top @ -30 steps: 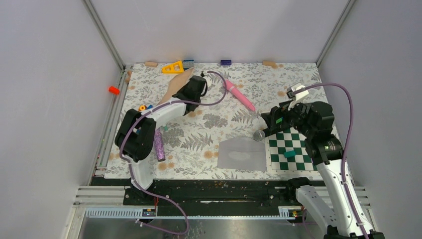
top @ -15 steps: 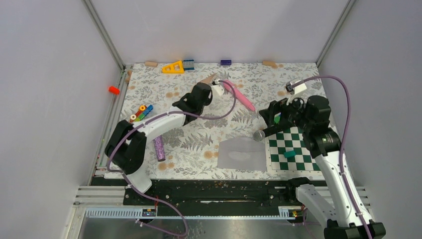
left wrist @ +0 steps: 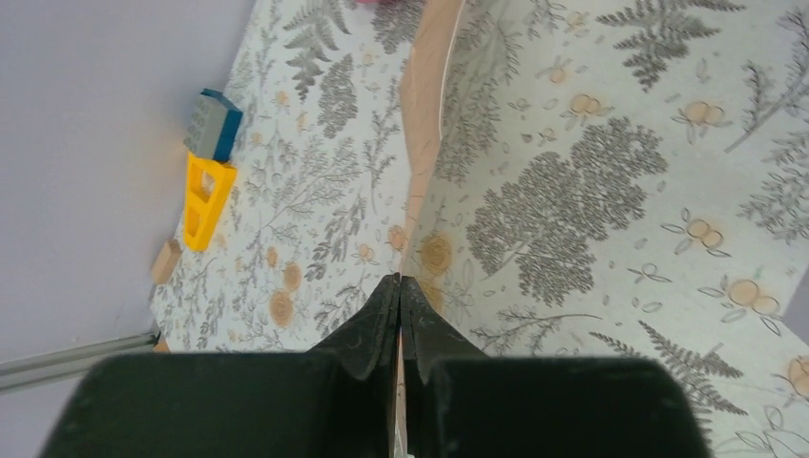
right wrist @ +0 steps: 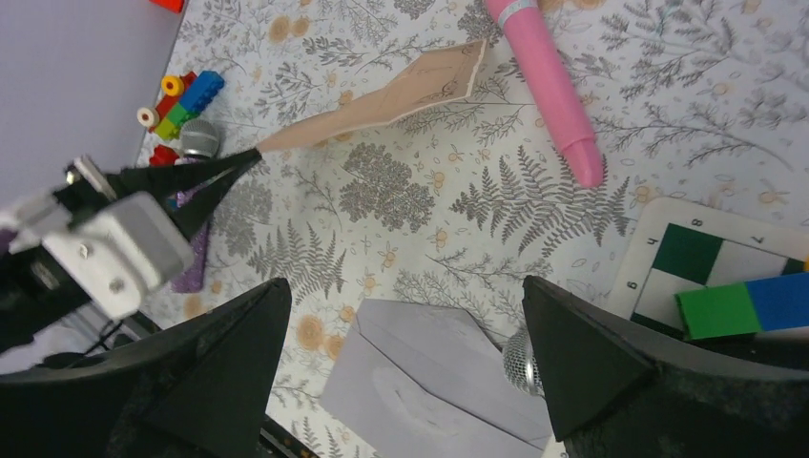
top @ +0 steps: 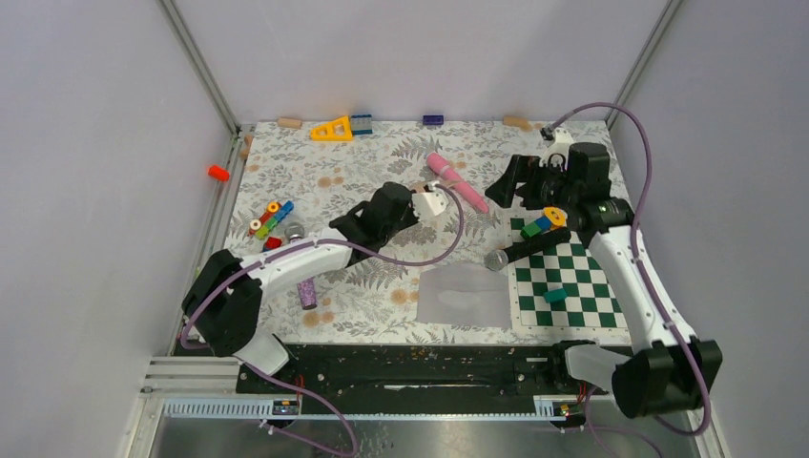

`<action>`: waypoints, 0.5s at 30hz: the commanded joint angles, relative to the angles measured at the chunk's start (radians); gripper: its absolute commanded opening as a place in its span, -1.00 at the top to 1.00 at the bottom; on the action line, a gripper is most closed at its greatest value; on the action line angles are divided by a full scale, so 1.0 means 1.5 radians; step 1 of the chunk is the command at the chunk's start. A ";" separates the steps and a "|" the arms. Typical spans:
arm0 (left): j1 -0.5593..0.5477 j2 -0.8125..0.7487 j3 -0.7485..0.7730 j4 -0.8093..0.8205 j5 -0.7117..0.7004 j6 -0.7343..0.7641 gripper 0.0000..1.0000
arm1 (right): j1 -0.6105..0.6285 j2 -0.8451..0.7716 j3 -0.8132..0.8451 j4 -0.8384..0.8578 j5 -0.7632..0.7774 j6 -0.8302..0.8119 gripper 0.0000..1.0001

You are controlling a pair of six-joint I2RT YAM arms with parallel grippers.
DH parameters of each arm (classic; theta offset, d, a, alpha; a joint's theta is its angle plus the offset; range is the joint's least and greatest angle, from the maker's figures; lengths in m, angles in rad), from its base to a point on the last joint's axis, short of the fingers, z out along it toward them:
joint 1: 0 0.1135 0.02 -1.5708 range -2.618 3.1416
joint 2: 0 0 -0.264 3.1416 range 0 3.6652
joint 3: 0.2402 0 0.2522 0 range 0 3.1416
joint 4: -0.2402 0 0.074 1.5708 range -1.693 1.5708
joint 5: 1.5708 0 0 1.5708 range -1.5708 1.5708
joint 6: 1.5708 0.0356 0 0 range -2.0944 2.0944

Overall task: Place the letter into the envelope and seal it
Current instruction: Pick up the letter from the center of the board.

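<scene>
The letter (right wrist: 382,100) is a tan sheet held by one end in my left gripper (left wrist: 399,279), which is shut on it; in the left wrist view I see the sheet (left wrist: 425,114) edge-on. In the top view my left gripper (top: 405,202) hangs over the middle of the table and covers the letter. The pale grey-lavender envelope (top: 463,294) lies flat near the front edge, its pointed flap toward the far side; it also shows in the right wrist view (right wrist: 448,382). My right gripper (right wrist: 405,286) is open and empty, raised at the far right (top: 510,181).
A pink marker (top: 456,181) lies beyond the left gripper. A microphone (top: 520,250) rests at the envelope's right corner, across the green-and-white checkerboard mat (top: 572,310), which carries a toy-brick stack (top: 539,225) and a teal block (top: 555,296). A purple stick (top: 306,291) and bricks (top: 270,218) lie left.
My left gripper has carried the letter right and nearer, toward the table's middle. My right gripper has pulled back toward the far side, uncovering the microphone handle and the brick stack.
</scene>
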 commanded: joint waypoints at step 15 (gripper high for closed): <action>-0.038 -0.087 -0.124 0.105 0.081 -0.005 1.00 | -0.047 0.263 0.051 0.061 -0.186 0.210 -0.97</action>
